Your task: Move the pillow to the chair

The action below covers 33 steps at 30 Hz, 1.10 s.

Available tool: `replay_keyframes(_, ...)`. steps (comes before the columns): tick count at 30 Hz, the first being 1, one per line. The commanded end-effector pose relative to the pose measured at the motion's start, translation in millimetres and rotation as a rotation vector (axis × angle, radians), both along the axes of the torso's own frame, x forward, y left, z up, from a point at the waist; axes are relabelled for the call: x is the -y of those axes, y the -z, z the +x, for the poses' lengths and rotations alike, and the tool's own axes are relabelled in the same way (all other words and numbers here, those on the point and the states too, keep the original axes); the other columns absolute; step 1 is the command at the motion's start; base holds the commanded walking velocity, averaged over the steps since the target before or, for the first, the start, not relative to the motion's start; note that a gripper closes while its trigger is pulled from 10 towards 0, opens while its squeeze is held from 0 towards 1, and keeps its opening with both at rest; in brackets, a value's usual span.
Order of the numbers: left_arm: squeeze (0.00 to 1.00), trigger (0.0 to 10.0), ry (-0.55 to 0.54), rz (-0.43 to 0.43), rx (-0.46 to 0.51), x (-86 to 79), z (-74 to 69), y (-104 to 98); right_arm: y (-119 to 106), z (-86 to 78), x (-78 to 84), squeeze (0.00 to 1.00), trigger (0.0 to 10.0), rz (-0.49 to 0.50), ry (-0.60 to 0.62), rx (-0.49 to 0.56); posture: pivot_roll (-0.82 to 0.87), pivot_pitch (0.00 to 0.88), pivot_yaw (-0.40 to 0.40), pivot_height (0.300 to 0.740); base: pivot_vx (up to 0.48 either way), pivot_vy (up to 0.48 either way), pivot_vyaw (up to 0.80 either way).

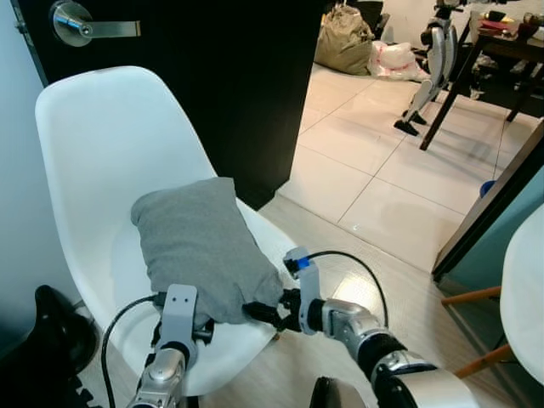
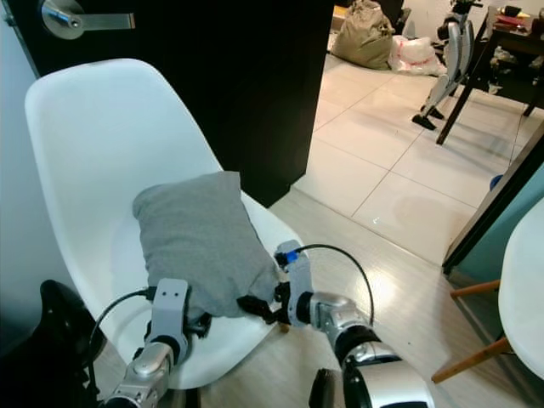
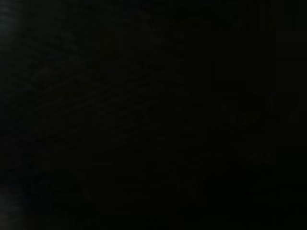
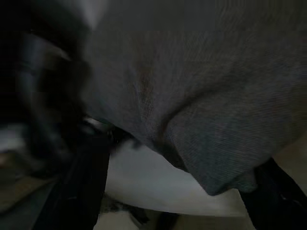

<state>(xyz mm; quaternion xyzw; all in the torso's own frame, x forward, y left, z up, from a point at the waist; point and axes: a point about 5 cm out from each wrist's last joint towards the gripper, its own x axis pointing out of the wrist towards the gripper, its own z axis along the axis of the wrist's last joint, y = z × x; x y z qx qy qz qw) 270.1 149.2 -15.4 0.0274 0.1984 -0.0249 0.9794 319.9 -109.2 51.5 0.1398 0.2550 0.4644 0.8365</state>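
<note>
Nearest the camera are the robot's two silver arms, reaching forward to the front edge of the seat. The left gripper (image 1: 180, 327) sits at the near left corner of the soft grey fabric pillow (image 1: 202, 246), its black fingers tucked against or under the cloth, so I cannot tell how far they are spread or whether they grip anything. The right gripper (image 1: 265, 313) is at the near right corner; in the right wrist view its two long fingers (image 4: 84, 187) stand apart on either side of the pillow's lower corner (image 4: 225, 179), spread with no sign of pinching the fabric, the white seat showing between them.

The pillow lies on the seat of the white moulded plastic shell chair (image 1: 102, 144), its far end toward the backrest and its near end close to the front lip. It looks to be delivered already, and what remains is to let go cleanly.

The risk lies in that withdrawal: a finger caught in the cloth could drag the pillow over the lip onto the pale wood floor (image 1: 340, 255), since its near corners sit so close to the edge.

Beyond the chair stands a dark door with a metal lever handle (image 1: 81, 25), and farther off a tiled floor with a second humanoid robot (image 1: 432, 64) beside a dark table (image 1: 501, 42).
</note>
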Motion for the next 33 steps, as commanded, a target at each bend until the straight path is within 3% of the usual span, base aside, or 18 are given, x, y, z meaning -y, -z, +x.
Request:
replay_keyframes(1, 0.0, 10.0, 0.024, 0.006, 0.016, 4.3, 1.8, -2, -11, 2.4, -1.5, 1.0, 10.0, 0.087, -0.048, 0.028, 0.21, 0.0, -0.122, 0.555, 0.0, 0.0, 0.0)
replay_keyframes(5, 0.0, 10.0, 0.016, 0.018, 0.037, -0.8, 1.5, -4, -30, 5.1, 9.1, 1.0, 10.0, 0.213, -0.108, 0.058, 0.21, 0.0, -0.123, 0.555, 0.0, 0.0, 0.0)
replay_keyframes(6, 0.0, 10.0, 0.024, 0.027, 0.06, -8.1, 1.9, -7, -38, 5.3, 13.7, 0.53, 10.0, 0.271, -0.13, 0.065, 0.21, 0.0, -0.124, 0.555, 0.0, 0.0, 0.0)
replay_keyframes(7, 0.0, 10.0, 0.024, 0.027, 0.06, -8.1, 1.9, -7, -38, 5.3, 13.7, 0.53, 10.0, 0.271, -0.13, 0.065, 0.21, 0.0, -0.124, 0.555, 0.0, 0.0, 0.0)
replay_keyframes(8, 0.0, 10.0, 0.058, 0.057, 0.07, -16.1, 1.1, -9, -40, 5.0, 16.3, 0.0, 10.0, 0.293, -0.137, 0.062, 0.21, 0.0, -0.126, 0.555, 0.0, 0.0, 0.0)
replay_keyframes(10, 0.0, 10.0, 0.085, 0.094, 0.063, -23.5, -0.5, -9, -40, 4.6, 17.4, 0.0, 10.0, 0.307, -0.139, 0.059, 0.21, 0.0, -0.128, 0.555, 0.0, 0.0, 0.0)
replay_keyframes(14, 0.0, 10.0, 0.114, 0.257, 0.0, -66.5, -10.3, -9, -42, 5.6, 20.5, 0.0, 10.0, 0.347, -0.107, 0.062, 0.23, 0.0, -0.131, 0.555, 0.0, 0.0, 0.0)
replay_keyframes(15, 0.0, 10.0, 0.114, 0.257, 0.0, -66.5, -10.3, -9, -42, 5.6, 20.5, 0.0, 10.0, 0.347, -0.107, 0.062, 0.23, 0.0, -0.131, 0.555, 0.0, 0.0, 0.0)
replay_keyframes(18, 0.0, 10.0, 0.028, 0.388, -0.025, -110.4, -17.2, -19, -42, 2.0, 18.8, 0.0, 10.0, 0.383, -0.124, 0.038, 0.24, 0.0, -0.133, 0.555, 0.0, 0.0, 0.0)
replay_keyframes(19, 0.0, 10.0, 0.028, 0.388, -0.025, -110.4, -17.2, -19, -42, 2.0, 18.8, 0.0, 10.0, 0.383, -0.124, 0.038, 0.24, 0.0, -0.133, 0.555, 0.0, 0.0, 0.0)
replay_keyframes(20, 0.0, 10.0, -0.013, 0.442, -0.035, -129.0, -19.8, -26, -39, 1.8, 17.6, 0.0, 10.0, 0.368, -0.108, 0.035, 0.25, 0.0, -0.135, 0.555, 0.0, 0.0, 0.0)
replay_keyframes(21, 0.0, 10.0, -0.02, 0.465, -0.035, -133.6, -20.1, -29, -38, 3.2, 17.6, 0.0, 10.0, 0.367, -0.086, 0.031, 0.25, 0.0, -0.136, 0.555, 0.0, 0.0, 0.0)
replay_keyframes(25, 0.0, 10.0, -0.024, 0.48, -0.018, -136.4, -17.0, -37, -38, 12.6, 17.5, 0.0, 10.0, 0.342, 0.042, 0.059, 0.25, 0.0, -0.141, 0.555, 0.0, 0.0, 0.0)
replay_keyframes(27, 0.0, 10.0, -0.034, 0.392, 0.024, -125.3, -10.9, -42, -37, 18.1, 15.2, 0.0, 10.0, 0.311, 0.124, 0.063, 0.25, 0.0, -0.14, 0.555, 0.0, 0.0, 0.0)
replay_keyframes(28, 0.0, 10.0, -0.054, 0.288, 0.058, -116.9, -6.4, -45, -37, 19.9, 12.8, 0.0, 10.0, 0.304, 0.143, 0.067, 0.25, 0.0, -0.14, 0.555, 0.0, 0.0, 0.0)
replay_keyframes(29, 0.0, 10.0, -0.054, 0.288, 0.058, -116.9, -6.4, -45, -37, 19.9, 12.8, 0.0, 10.0, 0.304, 0.143, 0.067, 0.25, 0.0, -0.14, 0.555, 0.0, 0.0, 0.0)
replay_keyframes(31, 0.0, 10.0, -0.078, 0.165, 0.083, -109.6, -2.2, -49, -39, 19.1, 8.2, 0.0, 10.0, 0.319, 0.118, 0.069, 0.25, 0.0, -0.141, 0.555, 0.0, 0.0, 0.0)
replay_keyframes(33, 0.0, 10.0, -0.081, 0.206, 0.048, -113.1, -3.6, -50, -38, 18.1, 5.8, 0.0, 10.0, 0.318, 0.108, 0.069, 0.25, 0.0, -0.142, 0.555, 0.0, 0.0, 0.0)
